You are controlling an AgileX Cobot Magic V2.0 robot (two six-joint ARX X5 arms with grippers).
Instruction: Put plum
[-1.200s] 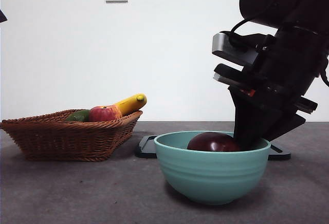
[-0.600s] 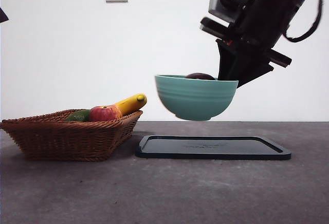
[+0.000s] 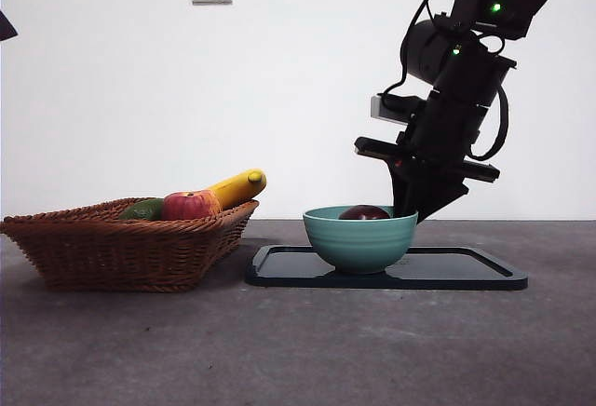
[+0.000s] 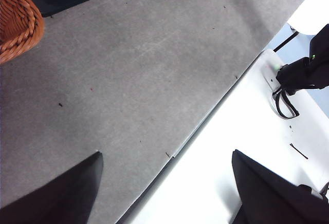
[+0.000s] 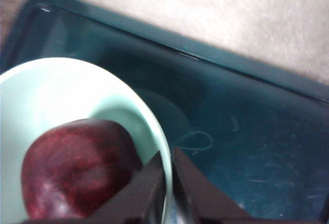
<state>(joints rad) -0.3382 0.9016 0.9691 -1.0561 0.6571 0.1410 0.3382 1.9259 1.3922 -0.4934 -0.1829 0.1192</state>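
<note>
The dark maroon plum (image 3: 364,212) lies inside a teal bowl (image 3: 359,238) that stands on the black tray (image 3: 466,269). In the right wrist view the plum (image 5: 77,167) fills the bowl's (image 5: 56,95) near side. My right gripper (image 3: 407,212) comes down from the upper right and is shut on the bowl's rim, one jaw inside and one outside (image 5: 167,183). My left gripper (image 4: 164,188) is open and empty over bare table, away from the tray.
A wicker basket (image 3: 121,248) at the left holds a green fruit (image 3: 142,209), a red apple (image 3: 186,206) and a yellow banana (image 3: 237,186). The basket's corner (image 4: 15,23) shows in the left wrist view, with the tray's edge (image 4: 205,116) close by.
The right gripper lifted the bowl with the plum off the near table, carried it back and set it down on the black tray. The left arm has not moved.
</note>
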